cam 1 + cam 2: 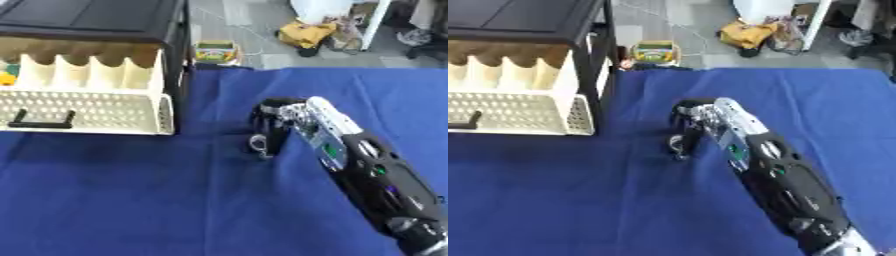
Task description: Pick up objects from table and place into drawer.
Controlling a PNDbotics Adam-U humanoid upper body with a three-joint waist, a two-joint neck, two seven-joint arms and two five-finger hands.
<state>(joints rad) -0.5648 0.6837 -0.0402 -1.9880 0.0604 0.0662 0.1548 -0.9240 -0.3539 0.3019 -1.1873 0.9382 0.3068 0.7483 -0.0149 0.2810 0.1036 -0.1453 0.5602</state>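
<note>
Item: right hand (273, 127). Enters from the near right, forearm running diagonally toward the far left. Palm down at mid-bench, fingers curled toward the cloth. Whether they close on anything cannot be told; a small pale ring-like shape (259, 144) shows at the fingertips, unidentified.

Item: left hand. Not in either view.

Item: bench (131, 200). Covered in blue cloth; no loose object can be made out on it apart from whatever may lie under the hand.

Item: drawer (87, 112). Cream, perforated front with a black handle (41, 123), pulled open from a black cabinet (96, 20) at the far left. A small yellow thing (7, 79) sits at its left edge, inside.

Key relation: the drawer lies left and slightly far of the right hand, well apart. The drawer's long axis runs left to right, its open top facing up. The right hand is the only one in reach. By judgement, any object to be carried is under the curled fingers; the coming move would be a lift, then a leftward carry over the drawer's front wall.
</note>
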